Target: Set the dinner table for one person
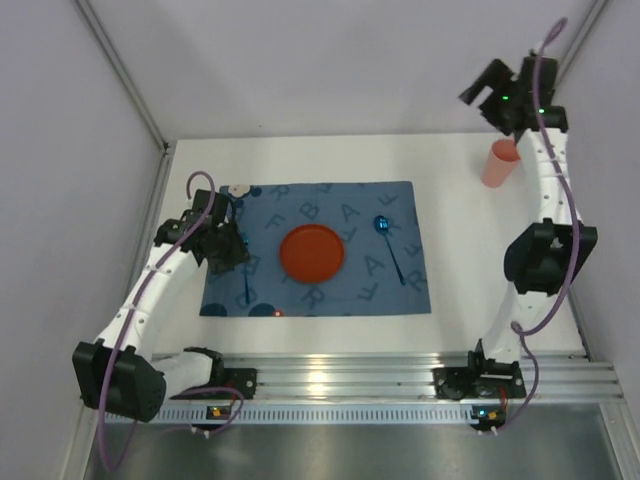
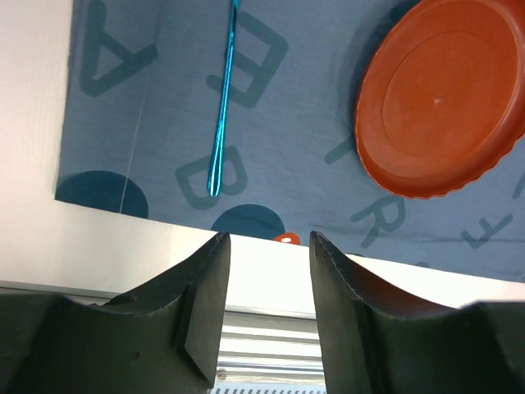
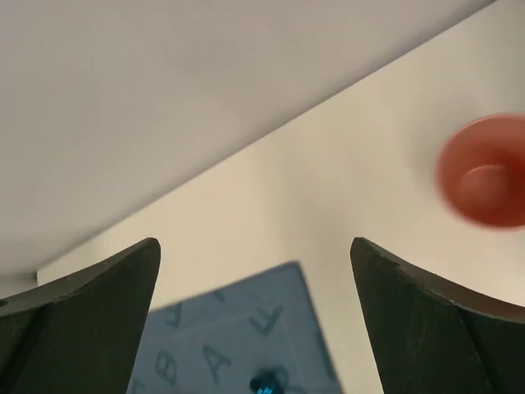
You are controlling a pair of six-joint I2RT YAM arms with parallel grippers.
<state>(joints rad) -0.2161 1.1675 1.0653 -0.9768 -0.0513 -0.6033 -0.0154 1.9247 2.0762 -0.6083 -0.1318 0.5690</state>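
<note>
The white dinner table (image 1: pixel 460 230) carries a blue letter-printed placemat (image 1: pixel 315 262) with an orange-red plate (image 1: pixel 311 252) in its middle. A blue spoon (image 1: pixel 388 245) lies right of the plate. A thin blue utensil (image 1: pixel 246 285) lies left of it, its handle (image 2: pixel 221 123) in the left wrist view beside the plate (image 2: pixel 443 98). My left gripper (image 1: pixel 228 250) hovers over the placemat's left part, its jaws (image 2: pixel 267 242) open and empty. A pink cup (image 1: pixel 500 163) stands upright at the back right. My right gripper (image 1: pixel 483 92) hangs high above the cup (image 3: pixel 484 168), jaws (image 3: pixel 255 246) open wide and empty.
An aluminium rail (image 1: pixel 340 380) runs along the near edge between the arm bases. Grey walls close in the back and both sides. A small orange spot (image 2: pixel 285 238) sits at the placemat's near edge. The right arm's elbow (image 1: pixel 545 255) stands over the table's right side.
</note>
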